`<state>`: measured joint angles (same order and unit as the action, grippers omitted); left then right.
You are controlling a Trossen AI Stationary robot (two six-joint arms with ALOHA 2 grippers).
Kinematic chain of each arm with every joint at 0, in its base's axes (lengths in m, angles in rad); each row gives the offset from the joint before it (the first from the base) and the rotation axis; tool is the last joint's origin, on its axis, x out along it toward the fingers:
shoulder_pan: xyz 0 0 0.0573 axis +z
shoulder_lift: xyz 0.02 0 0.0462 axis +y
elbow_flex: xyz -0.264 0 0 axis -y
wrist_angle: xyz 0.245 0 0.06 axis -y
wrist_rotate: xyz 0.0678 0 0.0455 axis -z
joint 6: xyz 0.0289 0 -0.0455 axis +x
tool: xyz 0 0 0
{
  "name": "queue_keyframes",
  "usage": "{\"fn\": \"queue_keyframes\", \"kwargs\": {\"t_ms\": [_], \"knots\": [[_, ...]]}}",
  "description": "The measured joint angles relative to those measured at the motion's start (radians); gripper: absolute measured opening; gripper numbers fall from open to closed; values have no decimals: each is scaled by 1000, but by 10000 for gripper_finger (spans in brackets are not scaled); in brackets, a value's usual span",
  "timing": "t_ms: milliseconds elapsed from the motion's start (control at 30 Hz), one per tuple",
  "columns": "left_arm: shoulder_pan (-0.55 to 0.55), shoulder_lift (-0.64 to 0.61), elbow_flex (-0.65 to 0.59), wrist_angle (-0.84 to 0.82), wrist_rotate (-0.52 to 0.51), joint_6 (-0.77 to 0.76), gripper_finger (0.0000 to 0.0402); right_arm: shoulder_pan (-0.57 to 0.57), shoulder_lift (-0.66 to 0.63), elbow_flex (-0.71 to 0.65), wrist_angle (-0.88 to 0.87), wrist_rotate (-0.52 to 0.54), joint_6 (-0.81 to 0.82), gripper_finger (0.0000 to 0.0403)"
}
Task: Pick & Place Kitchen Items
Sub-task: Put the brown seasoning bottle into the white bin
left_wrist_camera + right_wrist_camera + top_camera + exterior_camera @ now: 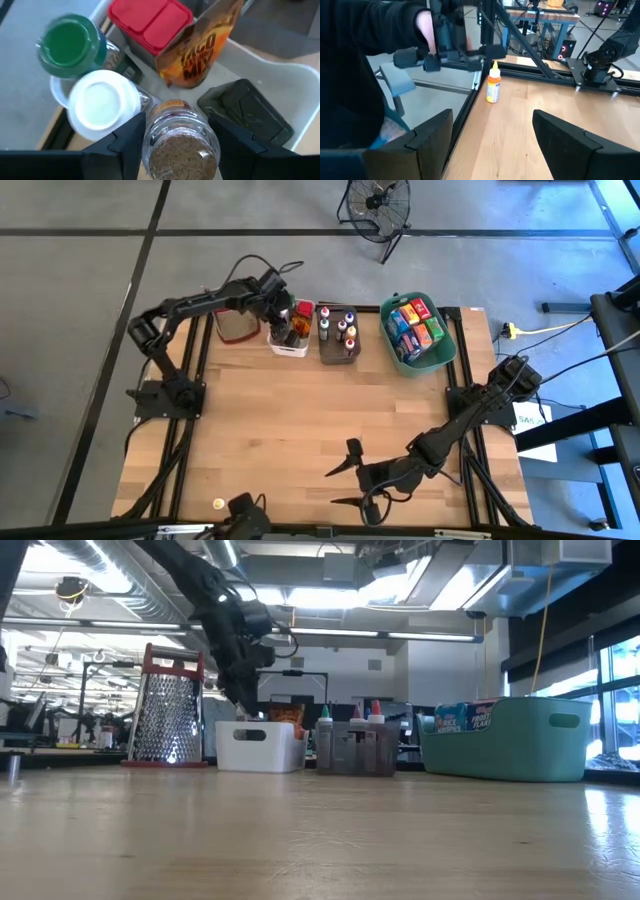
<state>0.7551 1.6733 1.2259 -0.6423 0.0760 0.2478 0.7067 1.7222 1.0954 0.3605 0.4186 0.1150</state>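
A clear spice jar (181, 142) with brownish contents sat between the left gripper's (177, 150) two dark fingers, which stood part-way apart and closed against its sides. The jar was over the white bin (289, 340) at the table's (300, 440) far edge, among other items packed there: a green-capped jar (70, 46), a white-capped jar (102, 102), a red-lidded box (150, 22), an orange taco-mix packet (200, 47) and a dark-lidded container (247, 110). In the low view the left gripper (240, 690) hung just above the bin (258, 746).

Just beside the white bin stood a grey bin (339, 335) of small bottles with coloured caps, and next along a green bin (420, 332) held red, orange and blue boxes. On the white bin's other side stood a metal grater (168, 710) with a red rim.

The right gripper (352, 478) hung high near the table's front edge, well apart from the bins, its fingers spread wide and empty. Its wrist view showed a small orange bottle (493, 82) with a white cap standing near the table's edge, and a person's dark sleeve (350, 65) beyond.
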Motion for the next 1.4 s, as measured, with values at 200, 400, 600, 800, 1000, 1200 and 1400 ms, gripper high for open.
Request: {"fn": "queue_keyframes", "kwargs": {"t_ms": [200, 400, 600, 800, 1000, 1200, 1400], "knots": [[0, 33, 0, -12, 5, -11, 195, 0, 0, 0, 27, 33, 5, 277], [0, 35, 0, -12, -6, -17, 203, -1, 0, 0, 67, 76, 3, 277], [-1, 35, 0, -5, -7, -24, 207, -13, 0, 0, 69, 102, -61, 277], [-1, 32, -27, 19, -26, -45, 209, -44, 0, 0, 68, 105, -64, 277], [-2, 31, -52, 44, -26, -86, 210, -69, 0, 0, 65, 87, -64, 277], [-15, 32, -55, 64, -32, -78, 210, -90, 0, 0, 68, 23, -63, 277], [-23, 34, -56, 93, -39, -48, 210, -92, 0, 0, 62, 23, -63, 277]]}}
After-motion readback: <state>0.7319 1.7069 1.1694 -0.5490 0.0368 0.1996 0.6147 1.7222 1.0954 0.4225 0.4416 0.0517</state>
